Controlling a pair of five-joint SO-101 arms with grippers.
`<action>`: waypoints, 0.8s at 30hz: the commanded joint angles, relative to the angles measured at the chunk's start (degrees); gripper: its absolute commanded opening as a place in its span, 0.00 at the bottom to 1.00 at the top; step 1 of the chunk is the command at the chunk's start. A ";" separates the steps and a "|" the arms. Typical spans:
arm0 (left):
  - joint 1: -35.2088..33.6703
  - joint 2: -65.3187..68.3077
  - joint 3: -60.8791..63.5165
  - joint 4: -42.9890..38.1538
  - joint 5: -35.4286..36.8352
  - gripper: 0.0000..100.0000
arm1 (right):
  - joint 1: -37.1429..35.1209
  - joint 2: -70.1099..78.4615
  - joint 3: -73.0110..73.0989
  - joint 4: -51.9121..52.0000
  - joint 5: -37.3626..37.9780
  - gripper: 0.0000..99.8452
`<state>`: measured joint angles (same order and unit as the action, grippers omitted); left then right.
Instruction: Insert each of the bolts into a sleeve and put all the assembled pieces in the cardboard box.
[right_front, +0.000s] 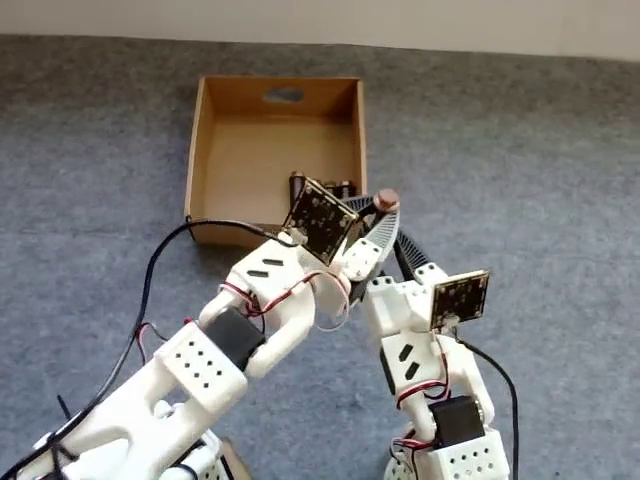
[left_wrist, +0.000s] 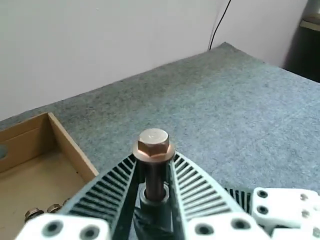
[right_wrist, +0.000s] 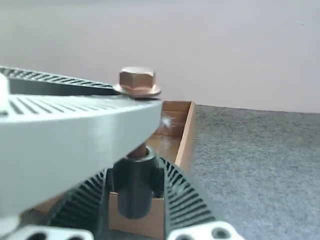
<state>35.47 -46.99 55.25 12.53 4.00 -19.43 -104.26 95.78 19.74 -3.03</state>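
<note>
A copper hex-head bolt (right_front: 385, 200) (left_wrist: 153, 142) (right_wrist: 137, 82) stands upright just off the near right corner of the cardboard box (right_front: 195, 150). My left gripper (left_wrist: 154, 162) is shut on its shank below the head. The shank's lower end enters a black sleeve (left_wrist: 152, 196) (right_wrist: 132, 185), which my right gripper (right_wrist: 135, 172) is shut on. Both grippers meet there above the carpet. Some bolt heads of other pieces (left_wrist: 32, 214) lie inside the box (left_wrist: 70, 142) at its near right corner (right_front: 345, 186).
Grey carpet (right_front: 520, 150) covers the table all around. The box (right_wrist: 187, 135) is open-topped with low walls, right beside the grippers. Cables (right_front: 150, 290) trail along the left arm.
</note>
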 joint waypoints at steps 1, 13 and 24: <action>-1.89 -4.35 -2.68 1.23 0.44 0.01 | 1.71 -0.75 6.11 -1.36 -0.53 0.01; -3.38 -2.51 -2.77 4.22 0.44 0.17 | 1.89 -0.75 6.46 -1.27 -0.35 0.01; -3.82 -3.82 -2.77 13.98 0.26 0.14 | 1.89 -0.75 6.46 -1.27 -0.26 0.01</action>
<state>32.66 -48.75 55.16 23.69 4.18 -18.37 -104.09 95.78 19.65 -3.03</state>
